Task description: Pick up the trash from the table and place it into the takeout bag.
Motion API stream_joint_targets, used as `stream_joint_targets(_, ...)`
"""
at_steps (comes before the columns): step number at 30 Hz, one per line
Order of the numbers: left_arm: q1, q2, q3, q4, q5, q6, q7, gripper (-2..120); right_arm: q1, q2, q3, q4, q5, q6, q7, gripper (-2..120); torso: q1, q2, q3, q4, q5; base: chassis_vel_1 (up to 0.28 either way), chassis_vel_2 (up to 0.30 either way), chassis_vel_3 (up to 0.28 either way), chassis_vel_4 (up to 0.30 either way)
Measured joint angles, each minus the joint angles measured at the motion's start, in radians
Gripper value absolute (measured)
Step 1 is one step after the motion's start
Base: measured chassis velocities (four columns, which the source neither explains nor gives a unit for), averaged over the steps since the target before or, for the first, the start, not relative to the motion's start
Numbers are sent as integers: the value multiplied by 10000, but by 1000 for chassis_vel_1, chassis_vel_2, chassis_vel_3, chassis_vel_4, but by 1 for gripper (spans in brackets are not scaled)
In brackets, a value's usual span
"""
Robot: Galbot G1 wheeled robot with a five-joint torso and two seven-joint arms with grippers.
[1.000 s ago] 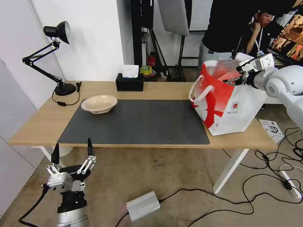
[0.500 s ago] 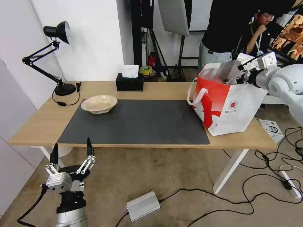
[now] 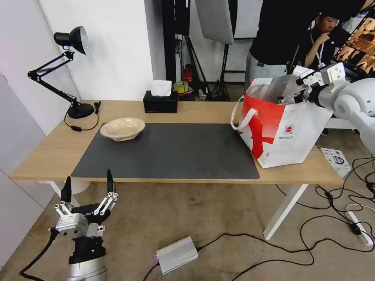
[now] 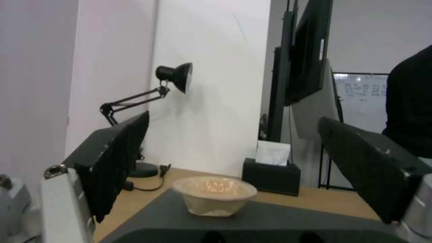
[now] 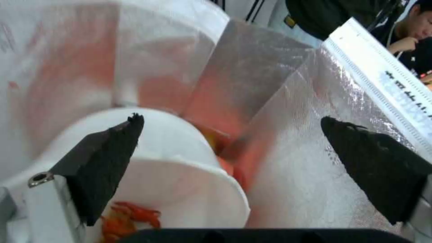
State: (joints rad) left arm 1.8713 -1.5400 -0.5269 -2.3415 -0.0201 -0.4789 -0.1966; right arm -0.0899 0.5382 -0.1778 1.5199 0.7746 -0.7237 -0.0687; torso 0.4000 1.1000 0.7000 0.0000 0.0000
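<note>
The right gripper (image 3: 293, 97) sits at the mouth of the bag (image 3: 297, 136), which stands at the table's (image 3: 47, 156) right end, partly on the mat (image 3: 175, 152). Its jaws are spread wide and hold nothing; in the right wrist view the white bowl (image 5: 180, 189) with red scraps lies inside the foil-lined bag below the fingers (image 5: 108, 162). The pulp bowl (image 3: 122, 128) rests on the mat's far left corner. The left gripper (image 3: 88, 187) is held above table height in front of the table, jaws released, facing that bowl
</note>
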Motion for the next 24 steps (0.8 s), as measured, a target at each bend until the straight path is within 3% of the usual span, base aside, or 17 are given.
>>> stream_joint_targets(5, 24, 0, -1, 0, -1, 4, 0, 100, -240, 0, 395, 295, 708, 9, 613, 100, 0, 0, 0, 0, -1, 0, 0, 0, 0)
stream_joint_targets(12, 88, 16, 12, -77, -7, -5, 18, 100, -1632, -158, 2094, 1712, 1890, 355, 1775, 100, 0, 0, 0, 0, 0, 0, 0, 0, 0)
stream_joint_targets(20, 165, 15, 28, -156, -3, -16, 71, 100, -2997, -327, 2963, 3108, 2674, 2575, 3424, 100, -1, 0, -1, 0, -1, 0, 0, 0, 0)
stream_joint_targets(24, 176, -29, 56, -165, 11, -18, 92, 100, -3912, -153, 3409, 3815, 2799, 4448, 4476, 100, -1, 0, -1, 1, -1, 0, 0, 0, 0)
